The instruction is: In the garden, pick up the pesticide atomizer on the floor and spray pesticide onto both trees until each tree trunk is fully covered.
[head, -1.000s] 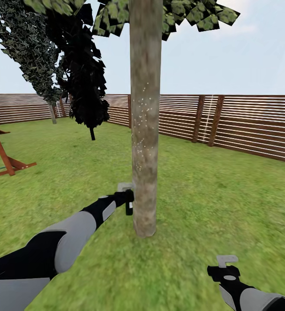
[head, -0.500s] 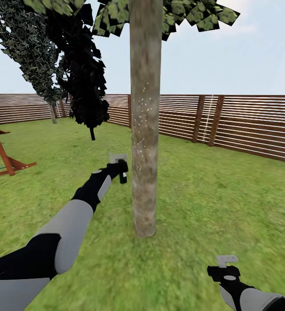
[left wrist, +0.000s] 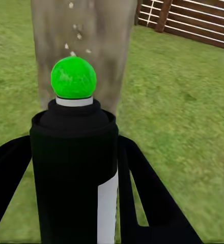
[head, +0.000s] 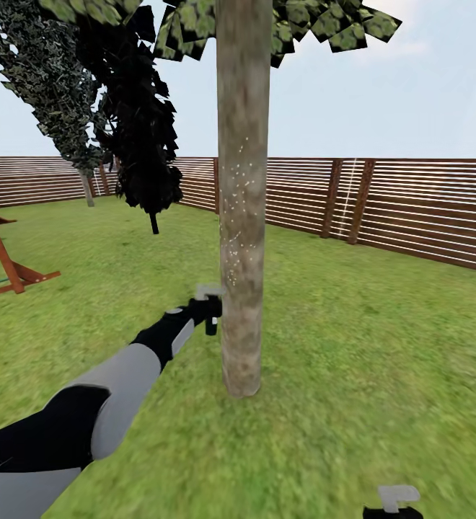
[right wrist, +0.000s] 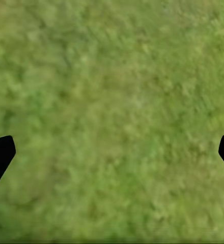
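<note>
A thick grey-brown tree trunk [head: 243, 216] rises from the lawn straight ahead, with white specks scattered over its middle and green canopy leaves [head: 324, 25] at the top. My left gripper [head: 208, 311] is held out just left of the trunk, at its lower part, shut on the pesticide atomizer [head: 210, 323]. In the left wrist view the atomizer [left wrist: 74, 168] is a black body with a white label and a green spot [left wrist: 73, 77] facing the tree trunk [left wrist: 91, 35] close by. My right gripper [head: 395, 503] hangs low at the frame's bottom edge, open over grass [right wrist: 112, 152].
A brown slat fence [head: 411, 209] bounds the lawn behind and to the right. Dark narrow cypress-like trees [head: 140, 144] stand at the back left. A wooden play tower's legs [head: 7, 263] stand at the far left. Open grass [head: 382, 346] lies right of the trunk.
My left gripper with the atomizer rose along the trunk, then came partway back down. My right arm dropped toward the bottom edge of the head view.
</note>
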